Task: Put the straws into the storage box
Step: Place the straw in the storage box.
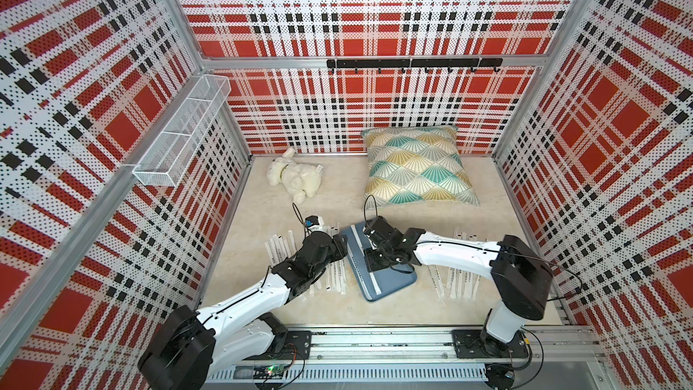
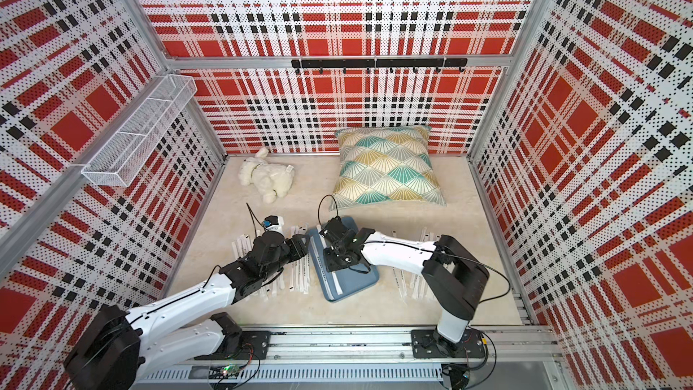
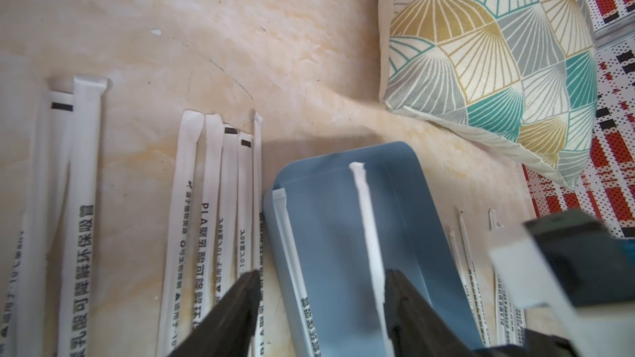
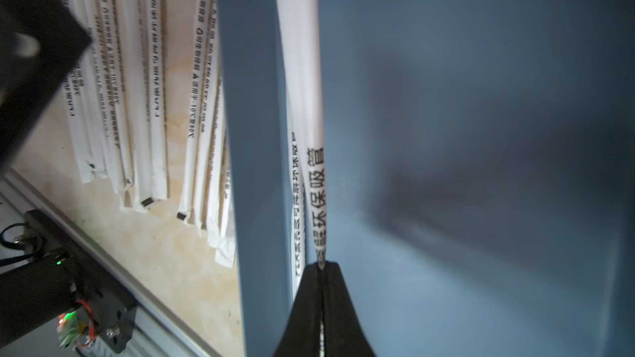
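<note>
The right hand (image 4: 321, 269) is clamped on one straw (image 4: 302, 63) inside the storage box (image 4: 481, 97). The straw's long axis runs parallel to the box's left wall, just beside it. The left hand (image 3: 323, 274) hovers over that wall with its jaws apart. Other straws (image 3: 80, 200) lie on the surface (image 3: 240, 46) left and right of the box.

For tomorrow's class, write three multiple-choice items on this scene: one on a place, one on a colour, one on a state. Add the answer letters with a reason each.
1. The storage box lies:
A. between two groups of straws
B. on the pillow
C. in the wire basket

2. The storage box is:
A. red
B. yellow
C. slate-blue

3. The right gripper is:
A. open and empty
B. shut on a straw
C. shut on the plush toy

Answers:
1 A, straws lie in rows at both sides of it.
2 C, its floor and rim show blue in every view.
3 B, the jaws are pressed together with a wrapped straw between them.
</note>
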Available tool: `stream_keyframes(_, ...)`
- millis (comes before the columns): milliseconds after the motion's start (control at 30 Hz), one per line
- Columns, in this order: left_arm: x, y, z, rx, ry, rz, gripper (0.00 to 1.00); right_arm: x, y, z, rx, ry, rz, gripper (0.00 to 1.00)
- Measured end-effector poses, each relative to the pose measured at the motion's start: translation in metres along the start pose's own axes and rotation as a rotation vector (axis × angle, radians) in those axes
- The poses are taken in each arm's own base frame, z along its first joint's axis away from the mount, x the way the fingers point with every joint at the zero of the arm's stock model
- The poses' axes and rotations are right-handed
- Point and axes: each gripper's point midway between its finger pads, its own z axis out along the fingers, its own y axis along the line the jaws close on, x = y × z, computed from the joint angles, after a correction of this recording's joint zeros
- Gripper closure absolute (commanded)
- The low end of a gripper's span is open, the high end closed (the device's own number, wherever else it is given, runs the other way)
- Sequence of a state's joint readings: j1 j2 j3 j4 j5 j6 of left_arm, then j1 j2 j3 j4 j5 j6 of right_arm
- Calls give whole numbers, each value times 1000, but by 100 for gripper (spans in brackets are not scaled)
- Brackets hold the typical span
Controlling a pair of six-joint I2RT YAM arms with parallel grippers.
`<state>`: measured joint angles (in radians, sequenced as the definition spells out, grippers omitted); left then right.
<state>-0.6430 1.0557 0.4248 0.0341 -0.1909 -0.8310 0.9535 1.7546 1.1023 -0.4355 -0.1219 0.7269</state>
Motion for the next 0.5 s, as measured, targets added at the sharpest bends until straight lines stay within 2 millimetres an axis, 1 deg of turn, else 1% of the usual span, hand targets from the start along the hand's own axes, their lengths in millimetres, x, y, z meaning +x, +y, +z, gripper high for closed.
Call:
stream_keyframes(100, -3, 1, -2, 3, -11, -9, 38, 6, 2, 14, -23, 34, 12, 91)
stream_keyframes(233, -3, 3, -3, 2, -13, -15, 38, 7, 6, 20, -52, 47, 22, 91)
stream_keyframes(400, -1, 5, -3, -3, -9, -14, 38, 13, 1, 31, -39, 74, 28, 89)
stream_keyframes(500, -2, 6, -2, -5, -10, -16, 38, 13, 2, 31, -41, 76, 28, 85)
